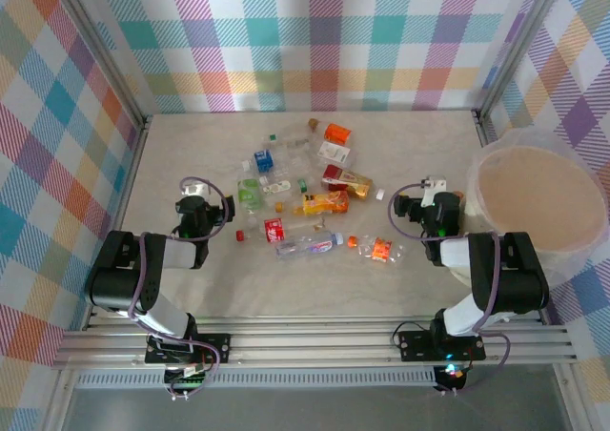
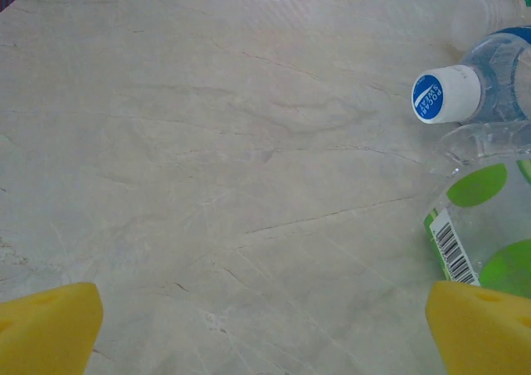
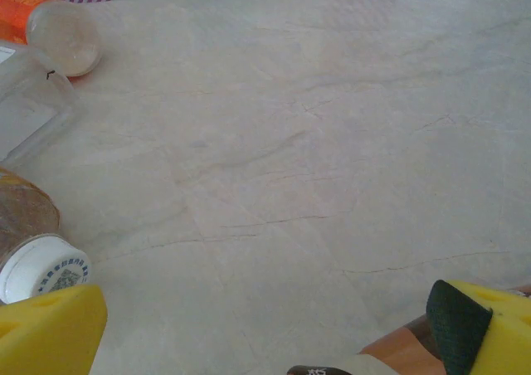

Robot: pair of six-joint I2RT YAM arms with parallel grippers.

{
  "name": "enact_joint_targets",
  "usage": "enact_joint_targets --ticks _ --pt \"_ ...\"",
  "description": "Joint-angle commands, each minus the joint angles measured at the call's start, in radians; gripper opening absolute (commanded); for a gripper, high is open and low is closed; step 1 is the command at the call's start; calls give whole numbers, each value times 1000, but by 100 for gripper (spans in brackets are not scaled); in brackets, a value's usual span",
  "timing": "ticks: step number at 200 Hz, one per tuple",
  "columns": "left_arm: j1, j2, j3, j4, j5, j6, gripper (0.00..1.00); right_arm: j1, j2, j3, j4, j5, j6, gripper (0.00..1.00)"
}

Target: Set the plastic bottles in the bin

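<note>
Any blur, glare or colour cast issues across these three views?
Top external: even soft light, sharp, faint shadows on the table, no strong glare. Left wrist: cool bluish cast; left gripper's yellow fingers blurred at the bottom corners, white-capped bottle legible. Right wrist: warmer, slightly hazy; right gripper's fingers blurred, orange-labelled bottle soft.

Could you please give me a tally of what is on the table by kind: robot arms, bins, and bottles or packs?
Robot arms: 2
Bin: 1
Bottles and packs: about 12, as the smallest pieces in the pile are hard to tell apart
Total: about 15
</note>
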Motion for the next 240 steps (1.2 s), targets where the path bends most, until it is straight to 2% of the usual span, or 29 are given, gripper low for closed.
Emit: enact_joint_targets --ticks 1,205,220,240 --pt "10 -6 3 14 -3 -9 100 -6 1 15 26 -18 2 100" --pt "10 -8 0 19 -4 -8 100 -6 -3 12 30 -23 -1 100" --pt "10 -15 0 16 -7 -8 100 -4 -24 26 -10 -63 -18 100" --pt "10 -78 26 -80 -12 -11 100 0 -93 55 -115 -68 -28 100"
